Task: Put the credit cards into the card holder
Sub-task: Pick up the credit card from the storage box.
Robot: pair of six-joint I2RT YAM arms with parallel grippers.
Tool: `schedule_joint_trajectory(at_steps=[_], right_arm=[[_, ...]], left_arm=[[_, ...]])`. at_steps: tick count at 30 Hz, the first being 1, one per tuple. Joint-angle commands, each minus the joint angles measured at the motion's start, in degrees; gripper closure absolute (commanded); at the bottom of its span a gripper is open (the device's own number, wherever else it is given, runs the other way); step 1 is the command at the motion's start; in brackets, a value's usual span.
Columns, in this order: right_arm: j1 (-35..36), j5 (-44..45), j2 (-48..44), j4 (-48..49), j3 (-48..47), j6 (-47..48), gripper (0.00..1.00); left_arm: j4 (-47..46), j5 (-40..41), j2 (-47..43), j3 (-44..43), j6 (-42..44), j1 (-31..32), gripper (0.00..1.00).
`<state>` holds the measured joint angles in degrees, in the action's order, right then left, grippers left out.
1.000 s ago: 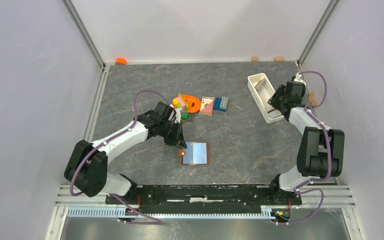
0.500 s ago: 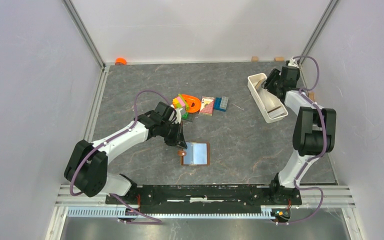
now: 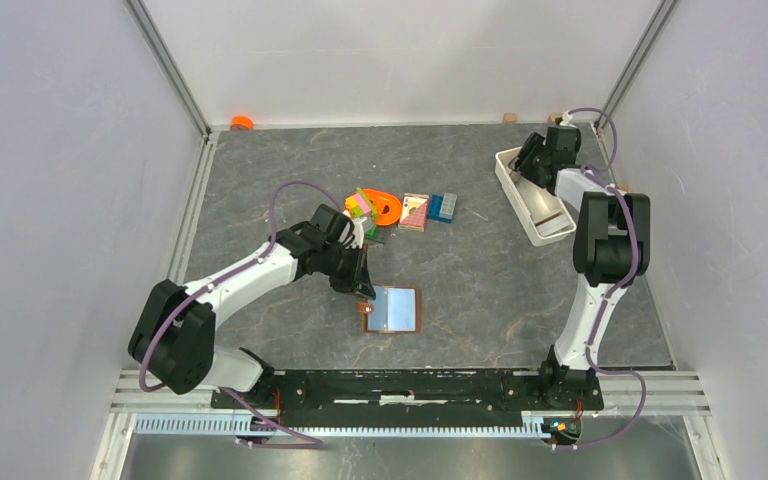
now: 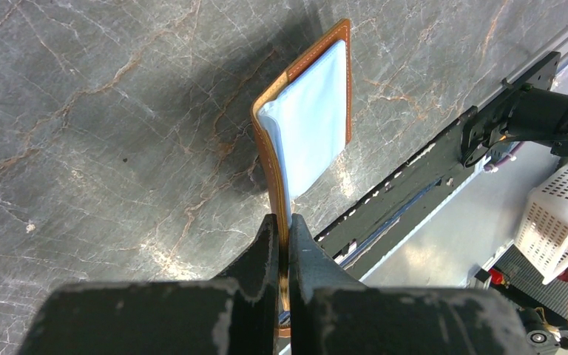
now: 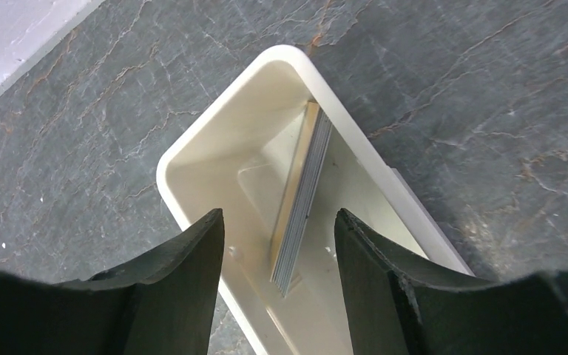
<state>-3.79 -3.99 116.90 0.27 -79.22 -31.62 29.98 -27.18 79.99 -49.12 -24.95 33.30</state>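
Note:
The brown card holder [image 3: 366,320] is held open above the table, with light blue card [image 3: 392,307] sleeves on its inside. My left gripper [image 3: 362,291] is shut on the holder's left edge. The left wrist view shows the brown edge [image 4: 265,140] and the blue sleeves [image 4: 310,126] running away from the pinched fingers [image 4: 283,222]. My right gripper [image 3: 532,158] hangs open over the far end of the white tray [image 3: 508,170]. Between its fingers [image 5: 279,222], a stack of credit cards [image 5: 301,200] stands on edge inside the tray [image 5: 192,140], untouched.
A pile of toys sits mid-table: an orange ring [image 3: 385,207], a pink, yellow and green block [image 3: 414,211] and blue bricks [image 3: 443,207]. An orange object [image 3: 241,122] and small wooden blocks [image 3: 508,117] rest by the back wall. Enclosure walls stand close on the sides.
My right arm has swung back and left along the tray, and its jaws have spread wider. The left gripper and the card holder have not moved.

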Motion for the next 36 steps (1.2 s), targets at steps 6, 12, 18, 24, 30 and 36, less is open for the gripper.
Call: schedule_joint_trajectory(at_steps=[6,12,18,24,30,36], right_arm=[[1.07,-1.06,2.24,0.43,-5.13,-2.99,0.4],[1.08,-0.83,1.45,0.02,-6.1,-3.26,0.41],[1.16,-0.62,1.28,-0.13,-6.03,-3.19,0.45],[1.24,0.77,-0.57,-0.1,-4.51,-3.02,0.5],[1.24,1.5,-1.05,-1.61,-4.5,-2.4,0.55],[1.24,1.8,-2.03,-0.71,-3.29,-2.74,0.57]], left_arm=[[-0.49,-1.84,-1.01,-2.03,2.08,0.71,0.98],[-0.48,-1.82,-1.21,-2.03,2.1,0.84,0.98],[-0.27,-1.78,-1.36,-2.12,2.27,1.02,0.98],[-0.01,-1.56,-1.45,-2.23,2.62,1.18,0.98],[0.0,-1.56,-1.49,-2.2,2.67,1.41,0.98],[0.26,-1.43,-1.39,-2.29,2.8,1.56,0.98]])
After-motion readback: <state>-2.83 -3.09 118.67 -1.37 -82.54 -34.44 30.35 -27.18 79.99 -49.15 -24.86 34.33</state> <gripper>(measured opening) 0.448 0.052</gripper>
